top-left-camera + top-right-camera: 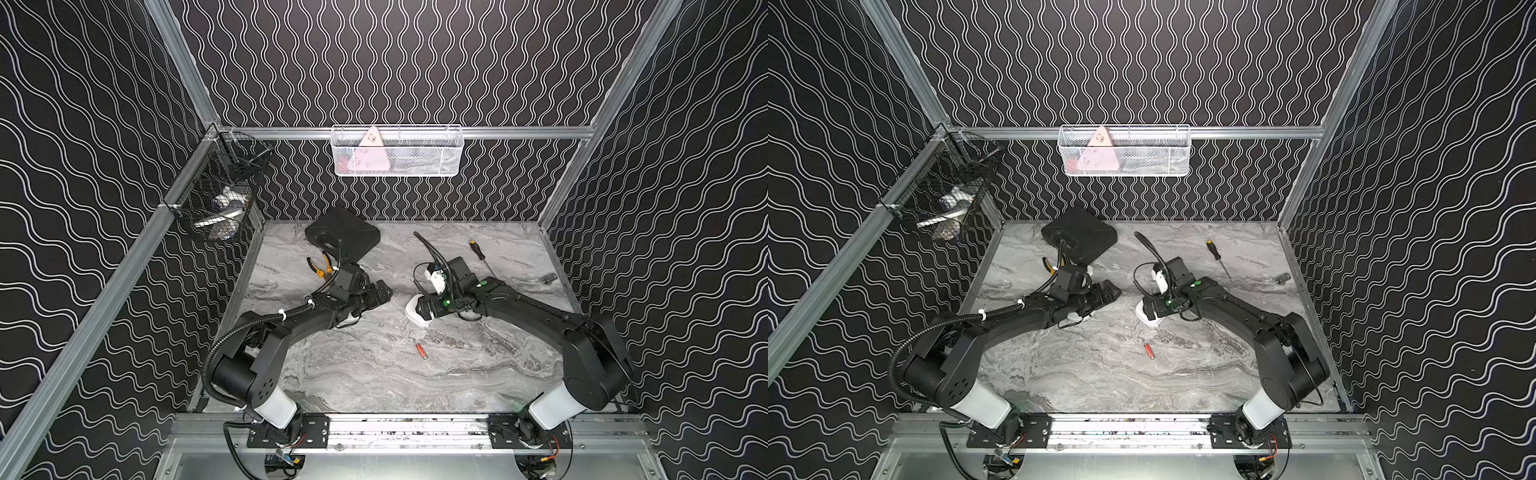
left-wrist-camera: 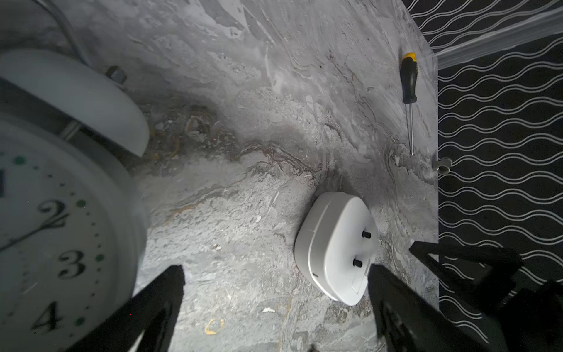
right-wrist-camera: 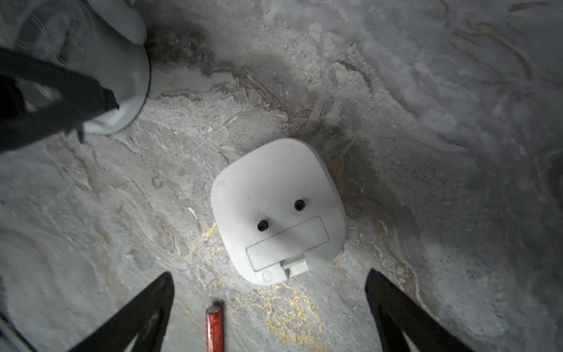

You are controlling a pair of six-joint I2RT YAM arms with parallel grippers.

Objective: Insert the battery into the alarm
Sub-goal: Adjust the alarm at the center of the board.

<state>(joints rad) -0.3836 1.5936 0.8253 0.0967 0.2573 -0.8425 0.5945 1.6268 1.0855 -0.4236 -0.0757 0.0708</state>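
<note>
Grey stone tabletop (image 1: pixel 374 374) sits inside black wavy walls (image 1: pixel 395 62). The white alarm (image 3: pixel 275 210) lies face down near its middle, battery door (image 3: pixel 288 242) shut. The red battery (image 3: pixel 214 326) lies loose, nearer the front edge. Nothing looks done yet: door, then battery. Left jaws and right jaws are spread wide, empty. The right jaws hang over the alarm, battery in front of their tips.

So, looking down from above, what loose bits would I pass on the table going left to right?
In a top view: pliers → red battery → screwdriver → small metal socket.
</note>
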